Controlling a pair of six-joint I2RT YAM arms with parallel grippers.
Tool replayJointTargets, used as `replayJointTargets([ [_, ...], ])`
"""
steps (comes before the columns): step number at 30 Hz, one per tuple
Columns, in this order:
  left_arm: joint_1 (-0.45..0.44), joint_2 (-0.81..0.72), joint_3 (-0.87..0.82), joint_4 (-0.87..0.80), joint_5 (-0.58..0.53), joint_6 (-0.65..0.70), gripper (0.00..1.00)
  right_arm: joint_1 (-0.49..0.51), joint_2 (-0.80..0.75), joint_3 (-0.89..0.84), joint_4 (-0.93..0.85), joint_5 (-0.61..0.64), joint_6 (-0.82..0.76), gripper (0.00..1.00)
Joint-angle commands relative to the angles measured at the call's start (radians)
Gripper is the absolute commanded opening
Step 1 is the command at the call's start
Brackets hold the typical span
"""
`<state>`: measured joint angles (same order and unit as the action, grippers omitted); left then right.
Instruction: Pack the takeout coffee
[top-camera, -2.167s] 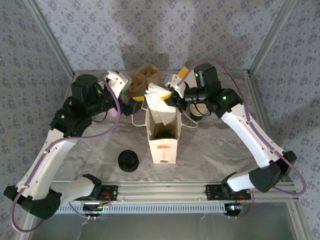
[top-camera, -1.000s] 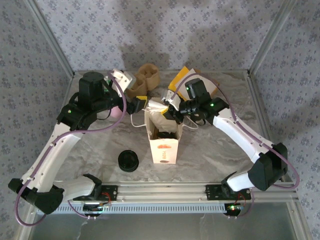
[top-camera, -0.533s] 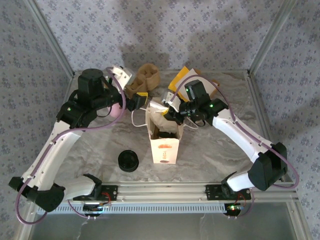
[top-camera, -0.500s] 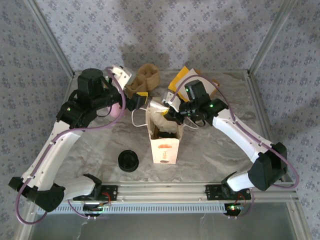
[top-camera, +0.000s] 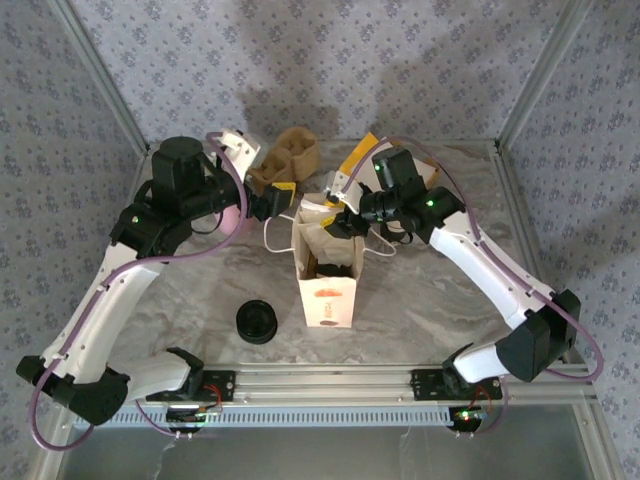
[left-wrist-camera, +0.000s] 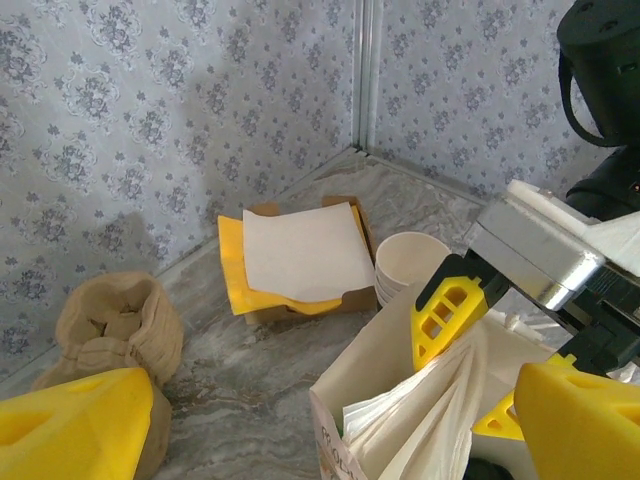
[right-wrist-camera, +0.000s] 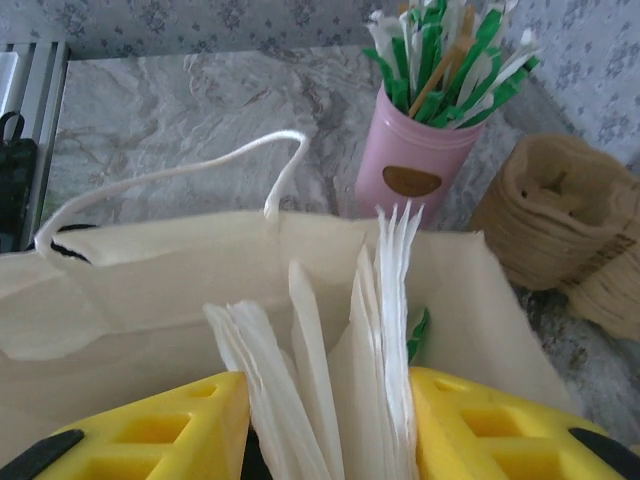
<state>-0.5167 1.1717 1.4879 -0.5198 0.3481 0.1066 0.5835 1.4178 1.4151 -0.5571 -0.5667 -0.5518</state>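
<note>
right fingers astride the napkins in the bag

the paper bag (top-camera: 326, 295) stands upright and open mid-table. the right gripper (right-wrist-camera: 330, 420) hangs over its far rim, fingers partly apart, white napkins (right-wrist-camera: 385, 300) standing loose between them. the left gripper (left-wrist-camera: 335, 415) hovers at the bag's far left, spread wide, holding nothing. a dark shape deep in the bag may be the takeout coffee (top-camera: 335, 268); the napkins screen it, so i cannot tell. beyond stand a pink straw cup (right-wrist-camera: 415, 165), brown pulp cup carriers, lidless cups (left-wrist-camera: 410, 265) and yellow and white sheets (left-wrist-camera: 300, 250). black lids (top-camera: 257, 322) lie near left.
</note>
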Motion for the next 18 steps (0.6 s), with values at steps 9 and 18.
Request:
replayJointTargets([
  [9, 0.006, -0.05, -0.016, 0.038, 0.005, 0.001, 0.93, 0.025, 0.018, 0.037, -0.066, 0.053, -0.01, 0.31],
  [18, 0.012, -0.06, -0.031, 0.037, 0.0, 0.016, 0.94, 0.03, 0.04, 0.009, -0.049, 0.074, -0.007, 0.27],
])
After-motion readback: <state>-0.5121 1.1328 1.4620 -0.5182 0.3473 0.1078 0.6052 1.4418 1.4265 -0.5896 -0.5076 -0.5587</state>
